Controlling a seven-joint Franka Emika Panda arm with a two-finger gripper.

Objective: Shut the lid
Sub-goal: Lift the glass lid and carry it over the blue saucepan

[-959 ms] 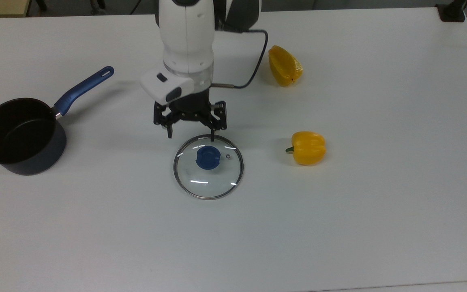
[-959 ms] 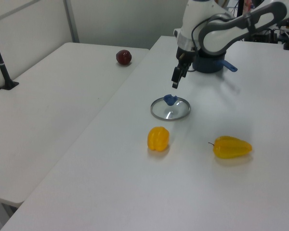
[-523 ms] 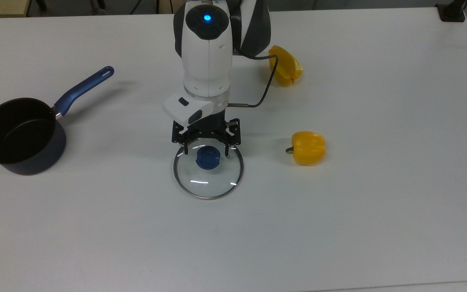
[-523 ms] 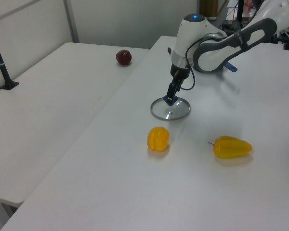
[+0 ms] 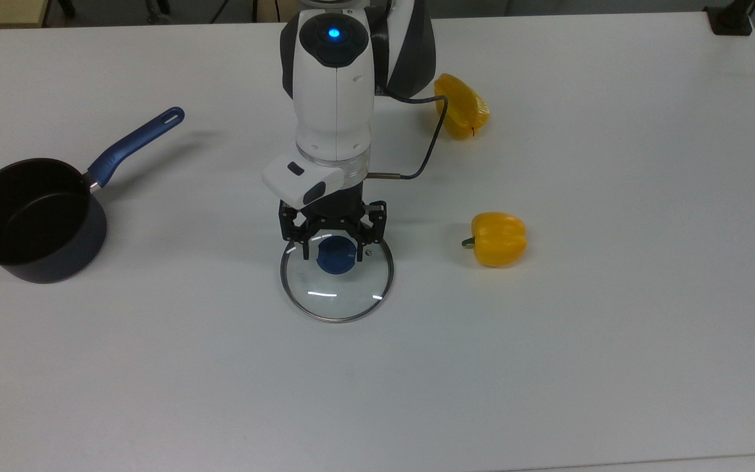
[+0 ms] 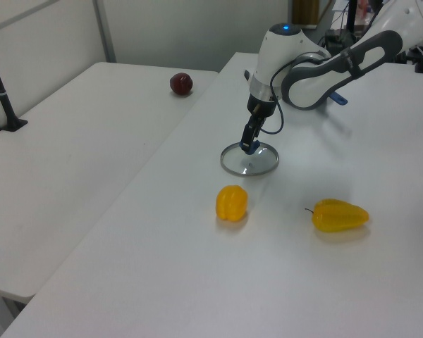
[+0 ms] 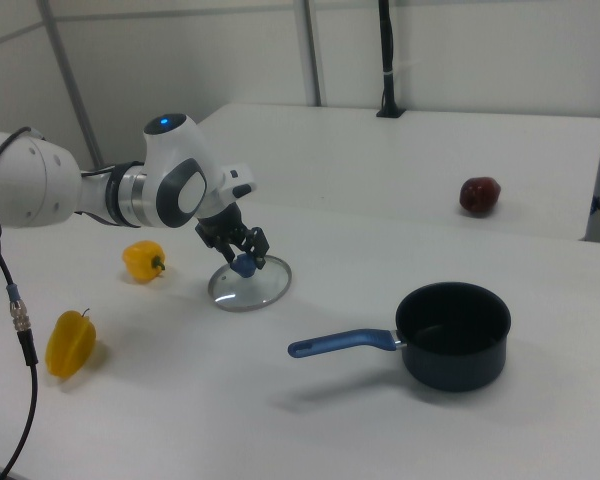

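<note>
Lid (image 5: 337, 278) flat on table, blue knob between spread tool (image 5: 332, 250) fingers.

The top view looks down from high above the table (image 5: 613, 360). The left view looks along it from one end, the right view from the other end. All three share the lid (image 5: 337, 288) (image 6: 249, 160) (image 7: 248, 285).
</note>
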